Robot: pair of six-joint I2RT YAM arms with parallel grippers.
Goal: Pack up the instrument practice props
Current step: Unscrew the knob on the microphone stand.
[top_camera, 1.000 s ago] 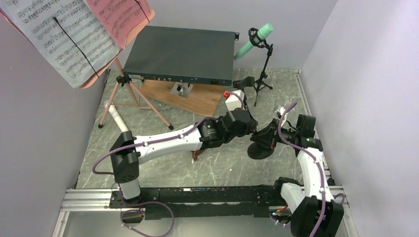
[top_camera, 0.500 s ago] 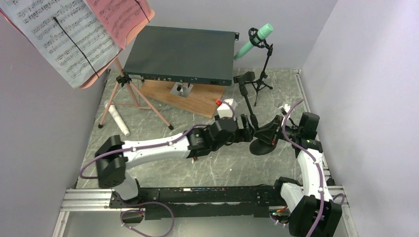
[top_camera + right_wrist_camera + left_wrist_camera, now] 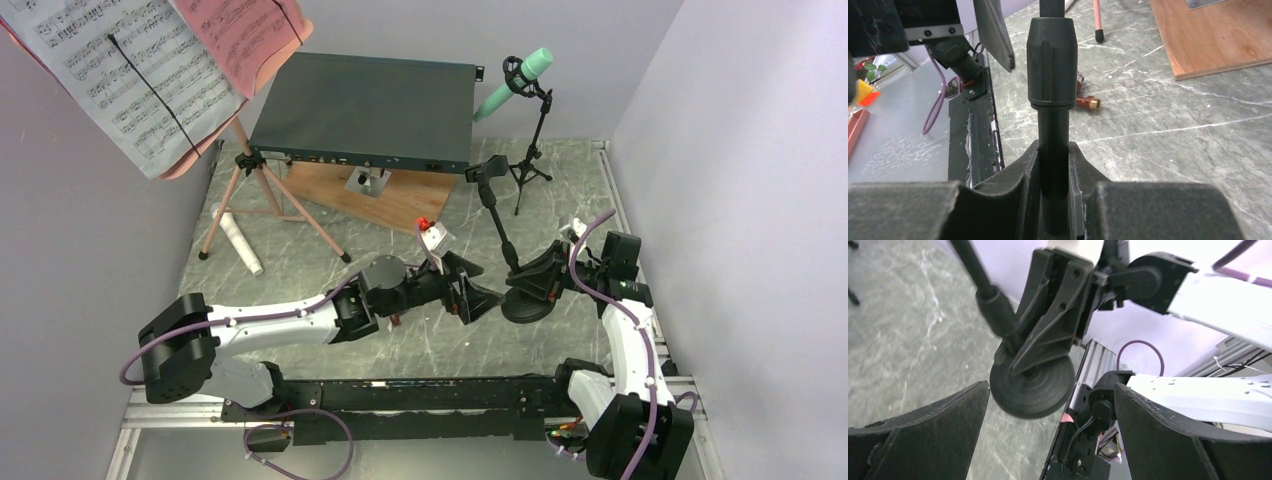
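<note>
A black mic mount with a round base (image 3: 524, 305) and an empty clip (image 3: 490, 168) leans left. My right gripper (image 3: 538, 278) is shut on its pole (image 3: 1053, 100) just above the base (image 3: 1033, 387). My left gripper (image 3: 480, 300) stands open just left of the base, with nothing between its fingers (image 3: 923, 435). A mint microphone (image 3: 515, 82) sits in a tripod mount (image 3: 530, 165) at the back right. A white microphone (image 3: 237, 240) lies on the floor at the left. The pink music desk (image 3: 262, 185) holds white pages (image 3: 120, 75) and pink pages (image 3: 245, 30).
A big dark grey box (image 3: 365, 105) is held up above a wooden board (image 3: 395, 200) at the back centre. A small red and gold piece (image 3: 1088, 103) lies on the floor under my left arm. Walls close in on both sides, and a rail (image 3: 400, 395) runs along the near edge.
My left gripper opened wide and drew back left and toward the near edge, away from the mount's pole. The right gripper kept its hold, and the mount's pole now leans more.
</note>
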